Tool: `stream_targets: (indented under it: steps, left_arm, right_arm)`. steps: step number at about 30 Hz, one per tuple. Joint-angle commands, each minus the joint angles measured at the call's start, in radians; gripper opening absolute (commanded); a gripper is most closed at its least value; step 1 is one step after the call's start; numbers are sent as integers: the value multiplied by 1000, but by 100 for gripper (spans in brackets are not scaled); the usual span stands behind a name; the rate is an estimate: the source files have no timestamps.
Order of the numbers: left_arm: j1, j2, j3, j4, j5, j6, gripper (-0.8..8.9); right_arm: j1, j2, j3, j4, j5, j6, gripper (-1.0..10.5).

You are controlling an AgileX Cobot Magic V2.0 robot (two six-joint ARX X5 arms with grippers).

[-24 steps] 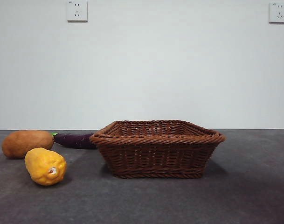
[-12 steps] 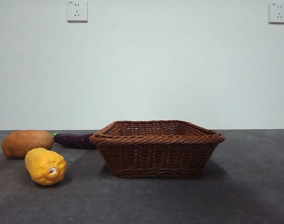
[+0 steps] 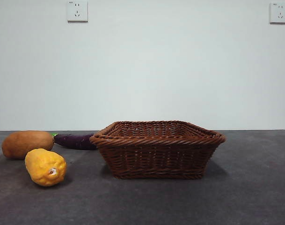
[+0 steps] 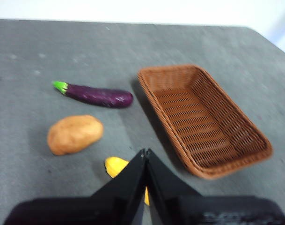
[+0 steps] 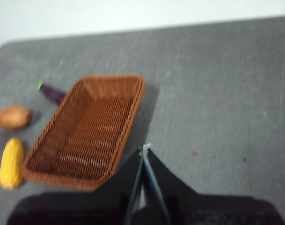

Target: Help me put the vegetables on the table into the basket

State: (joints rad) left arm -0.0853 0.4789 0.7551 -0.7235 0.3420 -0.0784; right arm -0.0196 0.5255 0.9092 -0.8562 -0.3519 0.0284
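Pincers first: the left pincer is clenched, jaws pressed tip to tip, holding nothing, up above the counter with its tips over the near end of the yellow lump. Right pincer, same story, jaws closed together and empty, high over the bare counter just beside the basket. Neither arm shows in the front view.

Moving outward from the left pincer: the yellow lump is partly hidden behind the jaws, the potato lies near it, and the eggplant lies beyond the potato, green stem pointing away from the basket. All 3 vegetables sit on the counter, outside the basket.

Front view now: basket in the middle of the counter, with no vegetable showing above its rim. Yellow lump nearest the camera on the left, pale stem end facing forward, potato behind it, eggplant further back, its far end hidden by the basket's corner. 2 wall sockets sit up on the white wall.
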Motion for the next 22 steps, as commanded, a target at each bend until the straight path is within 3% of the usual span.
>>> stream_targets:
  steps: [1,9,10,11,13,14,16,22]
  left_arm:
    - [1,30,33,-41,25,66,-7]
    - [1,78,77,-72,33,83,2]
    - [1,79,79,-70,33,83,35]
    - [1,79,80,-68,35,83,159]
    - [1,79,81,-68,35,83,528]
    - [1,80,81,-68,35,83,638]
    - [1,81,81,-68,35,82,644]
    - [1,101,81,-68,35,71,657]
  right_arm:
    - [1,28,23,-40,-20,-62,-11]
    - [1,61,36,-60,-27,-69,6]
    - [1,61,36,-60,-27,-68,36]
    - [1,61,36,-60,-27,-68,120]
    - [1,61,36,-60,-37,-68,323]
    - [1,61,36,-60,-54,-67,443]
    - [1,64,36,-61,-74,-59,565]
    - [1,103,36,-79,-114,-56,572]
